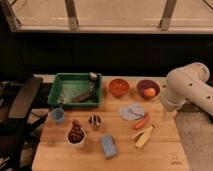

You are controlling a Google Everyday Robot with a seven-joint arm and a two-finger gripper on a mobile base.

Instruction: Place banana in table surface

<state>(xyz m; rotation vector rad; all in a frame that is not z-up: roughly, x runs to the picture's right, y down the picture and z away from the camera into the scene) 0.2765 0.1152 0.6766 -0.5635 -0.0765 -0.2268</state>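
Note:
The pale yellow banana (144,136) lies on the light-brown wooden table surface (155,155) toward the front right, just below the orange-red carrot (141,121). My white arm (187,87) reaches in from the right edge, over the table's right side. My gripper (169,114) hangs at the arm's lower end, to the right of the carrot and above the banana. Nothing shows in it.
A green bin (75,90) with utensils stands at back left. An orange bowl (119,87) and a purple bowl (148,89) with a round orange fruit sit behind. A grey cloth (131,111), blue cup (58,115), small can (94,121), white bowl (76,135), blue sponge (108,145).

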